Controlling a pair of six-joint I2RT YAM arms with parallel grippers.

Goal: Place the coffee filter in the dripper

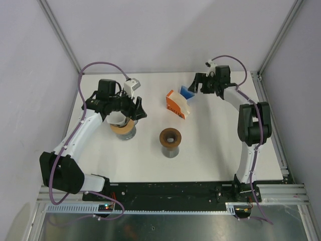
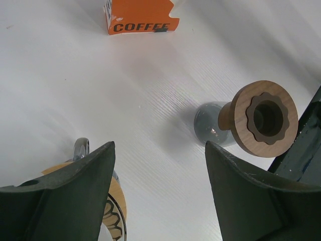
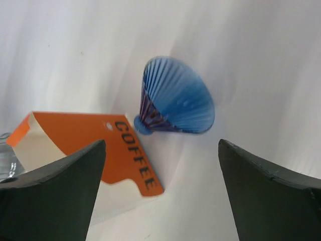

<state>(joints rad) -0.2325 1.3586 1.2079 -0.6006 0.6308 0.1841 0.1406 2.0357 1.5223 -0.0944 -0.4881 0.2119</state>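
Observation:
The blue ribbed cone dripper [image 3: 175, 98] lies on its side on the white table, also in the top view [image 1: 186, 92]. Beside it is the orange COFFEE filter box [image 3: 90, 145], with white filter paper [image 3: 118, 201] showing at its cut-out; the box also shows in the top view [image 1: 176, 104] and the left wrist view [image 2: 140, 17]. My right gripper [image 1: 198, 84] is open and empty just right of the dripper, its jaws wide apart [image 3: 160, 191]. My left gripper [image 1: 131, 111] is open and empty [image 2: 160, 196] over a wood-collared glass vessel.
The wood-collared glass vessel [image 1: 124, 128] under my left gripper has a metal handle [image 2: 81, 148] and something white on top. A second glass base with a brown scalloped wooden ring [image 1: 170, 139] stands mid-table, also in the left wrist view [image 2: 263, 118]. Grey walls enclose the table.

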